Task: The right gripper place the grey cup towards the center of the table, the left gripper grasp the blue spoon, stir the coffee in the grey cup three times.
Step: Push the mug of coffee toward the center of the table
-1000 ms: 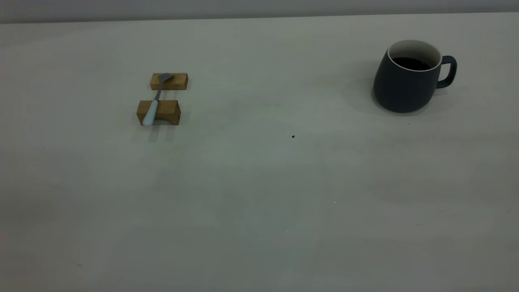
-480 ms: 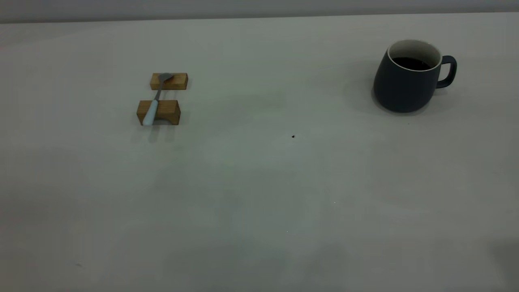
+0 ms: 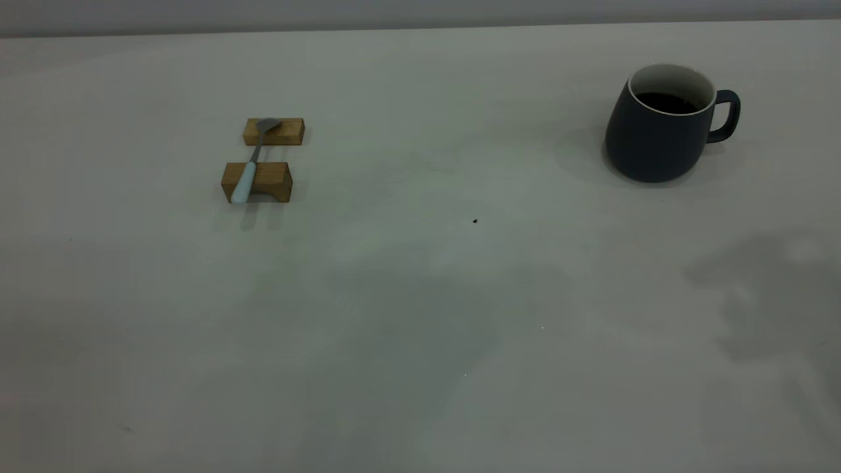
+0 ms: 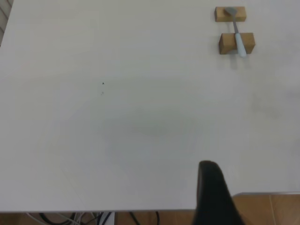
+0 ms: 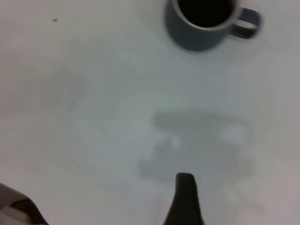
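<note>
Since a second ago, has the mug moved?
No. The mug sits the same way from the dark speck on the table.

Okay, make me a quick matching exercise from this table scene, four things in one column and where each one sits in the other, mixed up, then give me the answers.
Things:
1. blue spoon
2. grey cup
3. coffee
4. dark speck

Places:
A. inside the cup
B. on the bare table near the middle
C. lying across two wooden blocks at the exterior view's left
D. standing upright at the far right, handle pointing right

Pairs: 1-C, 2-D, 3-A, 4-B
</note>
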{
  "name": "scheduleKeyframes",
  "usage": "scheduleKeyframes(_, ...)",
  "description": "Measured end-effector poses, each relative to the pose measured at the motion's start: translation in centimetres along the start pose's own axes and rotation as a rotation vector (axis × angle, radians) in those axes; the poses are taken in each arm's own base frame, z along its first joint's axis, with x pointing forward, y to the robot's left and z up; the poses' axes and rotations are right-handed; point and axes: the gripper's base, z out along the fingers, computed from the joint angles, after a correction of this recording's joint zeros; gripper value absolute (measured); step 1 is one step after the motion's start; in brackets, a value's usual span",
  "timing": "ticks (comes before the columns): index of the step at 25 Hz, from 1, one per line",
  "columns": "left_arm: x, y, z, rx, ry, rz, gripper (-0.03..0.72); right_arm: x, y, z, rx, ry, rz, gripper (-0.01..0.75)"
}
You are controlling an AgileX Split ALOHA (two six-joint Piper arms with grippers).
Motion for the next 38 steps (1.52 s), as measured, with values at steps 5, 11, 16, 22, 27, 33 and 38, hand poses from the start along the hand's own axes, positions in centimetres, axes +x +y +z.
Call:
scheduleKeyframes(5, 0.0, 0.0, 0.0, 0.000, 0.000, 0.000, 0.507, -3.2, 0.0, 6.1, -0.075, 0.066, -0.111, 0.654)
scheduleKeyframes(11, 0.0, 0.0, 0.0, 0.000, 0.000, 0.000, 0.507, -5.2, -1.3, 12.0, -0.066, 0.161, -0.274, 0.645)
scheduleKeyframes(16, 0.0, 0.0, 0.0, 0.000, 0.000, 0.000, 0.507, -5.8, -2.7, 15.4, -0.016, 0.212, -0.396, 0.641)
scheduleKeyframes(22, 0.0, 0.0, 0.0, 0.000, 0.000, 0.000, 0.507, -5.8, -3.8, 18.8, 0.030, 0.263, -0.520, 0.640)
scheduleKeyframes(27, 0.0, 0.0, 0.0, 0.000, 0.000, 0.000, 0.507, -6.3, -4.5, 20.6, 0.072, 0.243, -0.634, 0.637)
scheduleKeyframes(33, 0.0, 0.0, 0.0, 0.000, 0.000, 0.000, 0.507, -6.4, -4.7, 23.0, 0.080, 0.209, -0.773, 0.636)
scheduleKeyframes(38, 0.0, 0.0, 0.0, 0.000, 0.000, 0.000, 0.507, -5.8, -4.7, 24.8, 0.064, 0.212, -0.850, 0.636)
